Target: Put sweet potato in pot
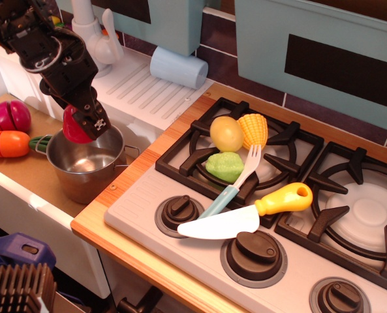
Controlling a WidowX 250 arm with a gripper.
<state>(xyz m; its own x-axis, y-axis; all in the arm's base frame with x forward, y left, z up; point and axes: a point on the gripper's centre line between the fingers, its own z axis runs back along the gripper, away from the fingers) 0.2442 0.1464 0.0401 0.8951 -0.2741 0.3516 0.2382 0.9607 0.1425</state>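
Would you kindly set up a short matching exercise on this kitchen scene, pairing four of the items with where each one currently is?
Things:
1. sweet potato
2. pot
3. knife
4. carrot

Places:
A. lying across the stove front by the knobs
B. held in the gripper above the pot's rim
C. on the wooden board at the left edge
D. in the sink just left of the stove

Pairs: 1-B, 2-D, 3-A, 4-C
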